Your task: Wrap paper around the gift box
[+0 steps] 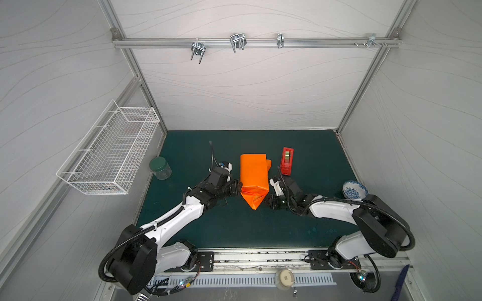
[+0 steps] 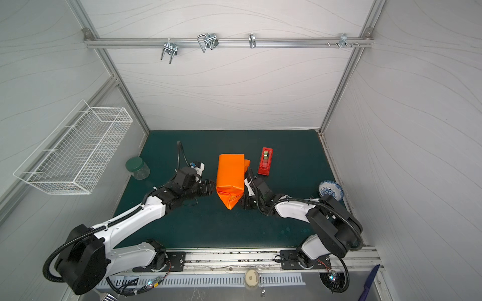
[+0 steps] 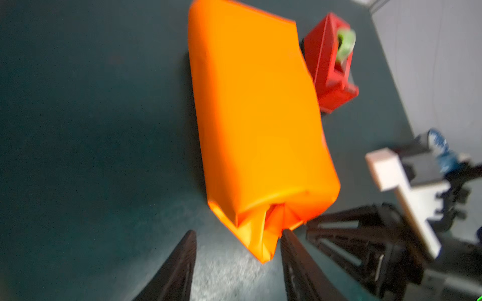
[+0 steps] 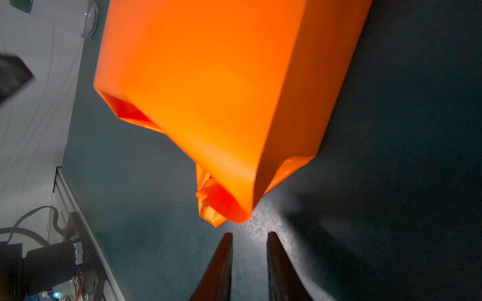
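The orange paper (image 1: 254, 174) (image 2: 230, 174) lies folded into a long parcel in the middle of the green mat. Its near end tapers to a creased point. The gift box is hidden inside the paper. My left gripper (image 1: 236, 187) (image 3: 238, 232) is at the left of that near end, open. The paper's (image 3: 255, 104) pointed flap reaches in between the fingers, close to one fingertip (image 3: 287, 234). My right gripper (image 1: 268, 202) (image 4: 249, 233) is at the right of the near end, narrowly open. Nothing is between its fingers, and the paper's (image 4: 208, 78) corner is just beyond them.
A red tape dispenser (image 1: 287, 161) (image 3: 328, 70) stands right of the parcel's far end. A green-lidded glass jar (image 1: 160, 168) is at the mat's left edge. A blue-patterned bowl (image 1: 354, 190) sits at the right edge. A white wire basket (image 1: 109, 153) hangs on the left wall.
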`<move>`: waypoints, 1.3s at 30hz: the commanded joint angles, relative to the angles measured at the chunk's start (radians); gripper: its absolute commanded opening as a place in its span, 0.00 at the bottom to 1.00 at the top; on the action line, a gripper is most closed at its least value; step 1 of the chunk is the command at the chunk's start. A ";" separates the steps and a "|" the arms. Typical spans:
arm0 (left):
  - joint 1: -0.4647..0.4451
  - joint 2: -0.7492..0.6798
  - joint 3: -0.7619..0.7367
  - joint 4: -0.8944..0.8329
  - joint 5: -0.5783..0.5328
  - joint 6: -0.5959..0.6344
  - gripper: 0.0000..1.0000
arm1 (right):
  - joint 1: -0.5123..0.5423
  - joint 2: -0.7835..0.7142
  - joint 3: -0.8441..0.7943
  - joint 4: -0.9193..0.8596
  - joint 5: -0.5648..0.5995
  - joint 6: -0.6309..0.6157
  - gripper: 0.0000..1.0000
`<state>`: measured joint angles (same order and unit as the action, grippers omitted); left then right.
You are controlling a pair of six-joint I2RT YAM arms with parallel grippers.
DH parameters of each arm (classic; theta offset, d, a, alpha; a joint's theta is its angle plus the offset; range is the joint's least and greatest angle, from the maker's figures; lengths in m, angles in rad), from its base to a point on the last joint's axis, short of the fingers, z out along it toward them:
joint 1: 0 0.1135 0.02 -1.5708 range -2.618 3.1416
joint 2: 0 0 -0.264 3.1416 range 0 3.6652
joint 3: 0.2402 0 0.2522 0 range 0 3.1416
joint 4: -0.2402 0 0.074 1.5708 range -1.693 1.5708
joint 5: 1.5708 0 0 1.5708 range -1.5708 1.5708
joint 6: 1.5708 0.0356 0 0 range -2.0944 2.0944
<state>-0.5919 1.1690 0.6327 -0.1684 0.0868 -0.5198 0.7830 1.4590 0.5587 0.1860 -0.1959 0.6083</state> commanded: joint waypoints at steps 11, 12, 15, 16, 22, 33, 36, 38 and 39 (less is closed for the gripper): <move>-0.242 0.212 0.025 0.065 -0.109 0.004 0.38 | -0.037 -0.069 -0.057 -0.017 -0.016 0.030 0.33; -0.243 0.230 0.033 0.069 -0.110 0.000 0.37 | -0.038 -0.070 -0.056 -0.019 -0.016 0.029 0.33; -0.243 0.269 0.037 0.087 -0.098 -0.012 0.35 | -0.043 -0.066 -0.056 -0.018 -0.018 0.026 0.33; -0.244 0.277 0.040 0.095 -0.085 -0.016 0.34 | -0.045 -0.063 -0.056 -0.017 -0.020 0.025 0.33; -0.244 0.346 0.058 0.120 -0.066 -0.060 0.32 | -0.048 -0.043 -0.048 -0.006 -0.034 0.027 0.33; -0.243 0.406 0.033 0.188 -0.060 -0.143 0.28 | -0.055 -0.050 -0.048 -0.011 -0.033 0.022 0.33; -0.243 0.408 0.032 0.188 -0.077 -0.152 0.25 | -0.057 -0.059 -0.052 -0.017 -0.030 0.021 0.33; -0.243 0.407 0.029 0.185 -0.088 -0.159 0.22 | -0.058 -0.065 -0.052 -0.023 -0.030 0.018 0.33; -0.244 0.407 0.027 0.188 -0.093 -0.165 0.21 | -0.057 -0.067 -0.052 -0.025 -0.028 0.017 0.33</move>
<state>-0.8322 1.5558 0.6548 0.0086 0.0147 -0.6575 0.7315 1.4090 0.5037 0.1799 -0.2207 0.6308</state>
